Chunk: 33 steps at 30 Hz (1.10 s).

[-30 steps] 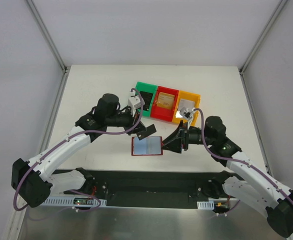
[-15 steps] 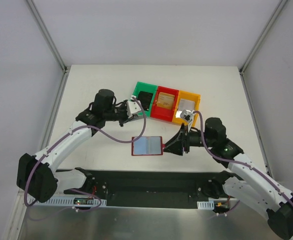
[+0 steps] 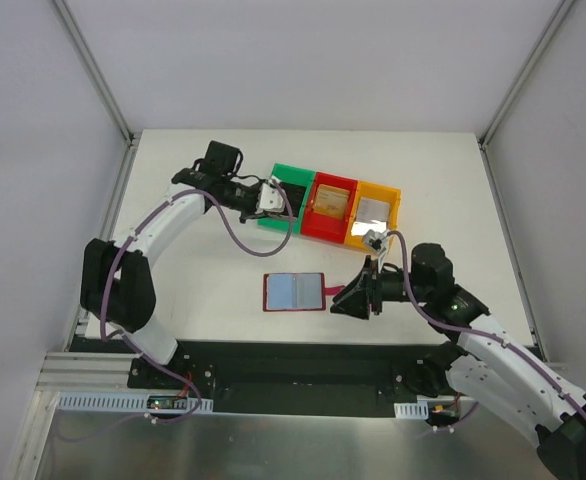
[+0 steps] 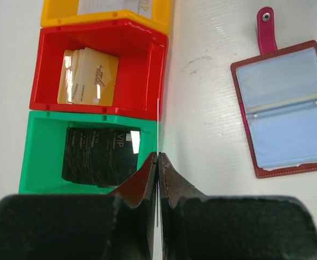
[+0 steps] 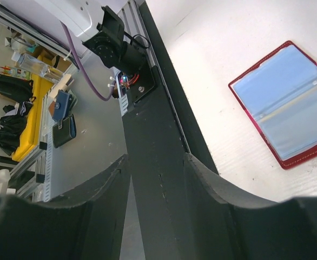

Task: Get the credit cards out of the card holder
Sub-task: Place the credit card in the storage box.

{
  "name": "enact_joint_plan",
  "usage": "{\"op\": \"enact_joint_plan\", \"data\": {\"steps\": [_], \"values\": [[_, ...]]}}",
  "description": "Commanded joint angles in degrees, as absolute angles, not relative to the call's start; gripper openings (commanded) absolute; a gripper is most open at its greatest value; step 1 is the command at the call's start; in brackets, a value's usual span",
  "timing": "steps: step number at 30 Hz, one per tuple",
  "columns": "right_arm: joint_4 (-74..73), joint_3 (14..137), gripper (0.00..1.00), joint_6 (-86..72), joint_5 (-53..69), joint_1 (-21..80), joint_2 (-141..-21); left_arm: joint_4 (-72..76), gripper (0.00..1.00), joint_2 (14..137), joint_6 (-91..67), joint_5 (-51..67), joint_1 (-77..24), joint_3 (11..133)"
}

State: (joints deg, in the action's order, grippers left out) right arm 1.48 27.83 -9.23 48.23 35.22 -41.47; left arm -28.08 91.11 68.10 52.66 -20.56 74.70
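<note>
Left end effector point(image 4: 157, 158), clamped on a thin card point(image 4: 158, 124) seen edge-on, hangs over the green plastic bin point(image 4: 42, 151) of black credit cards point(image 4: 93, 157), while the flat red bifold card holder point(image 3: 295, 291) lies open near the white worktop's point(image 3: 193, 260) front edge, right end effector point(image 3: 345, 303) half-open beside its tab point(image 3: 330, 291).

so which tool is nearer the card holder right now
right. the right tool sits just right of the card holder, beside its tab, jaws apart. the left tool is farther back at the green bin, shut on a thin card.
</note>
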Motion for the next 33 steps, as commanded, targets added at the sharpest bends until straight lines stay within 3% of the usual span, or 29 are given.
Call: {"op": "enact_joint_plan", "data": {"steps": [1, 12, 33], "values": [[2.2, 26.7, 0.46, -10.3, 49.0, 35.0, -40.0, -37.1, 0.0, 96.1, 78.7, 56.0, -20.2, 81.3], [4.2, 25.1, 0.45, -11.7, 49.2, 35.0, -42.3, -41.7, 0.0, 106.7, 83.0, 52.9, -19.6, 92.8], [7.2, 23.9, 0.44, -14.4, 48.0, 35.0, -44.6, -42.7, 0.0, 116.0, 85.5, 50.8, -17.5, 98.5]]}}
